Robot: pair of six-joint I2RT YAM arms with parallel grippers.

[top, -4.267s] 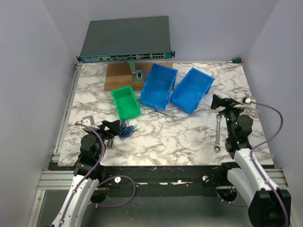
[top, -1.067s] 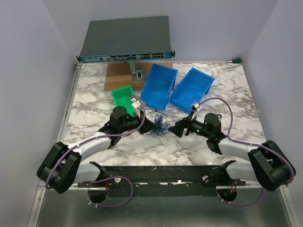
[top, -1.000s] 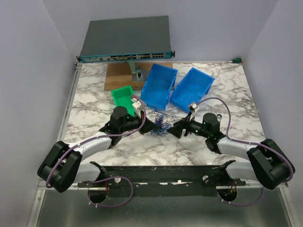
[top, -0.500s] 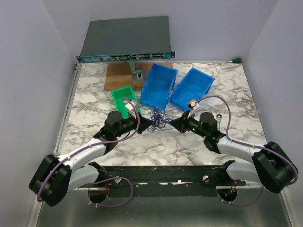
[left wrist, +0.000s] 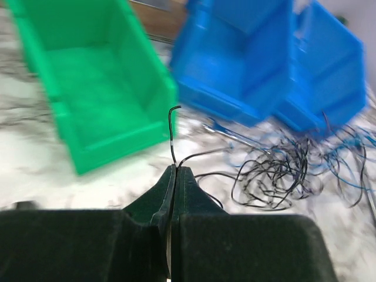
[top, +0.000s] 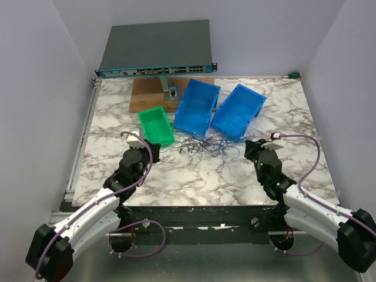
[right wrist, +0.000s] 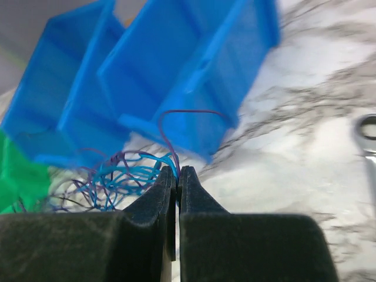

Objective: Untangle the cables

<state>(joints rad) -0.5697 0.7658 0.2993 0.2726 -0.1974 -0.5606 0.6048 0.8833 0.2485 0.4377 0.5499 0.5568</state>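
Legible text, labels, brands, numbers, signs: none could be read in any view; the front strip of the network switch (top: 155, 71) at the desk's far edge carried marks too small to make out.

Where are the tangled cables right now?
In the top view, the cables are strung out mid-table just in front of the middle blue bin, between the left gripper and the right gripper, each pinching a strand.

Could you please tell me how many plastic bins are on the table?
3: green bin at left, middle blue bin beside it, right blue bin beyond. None appears hidden.
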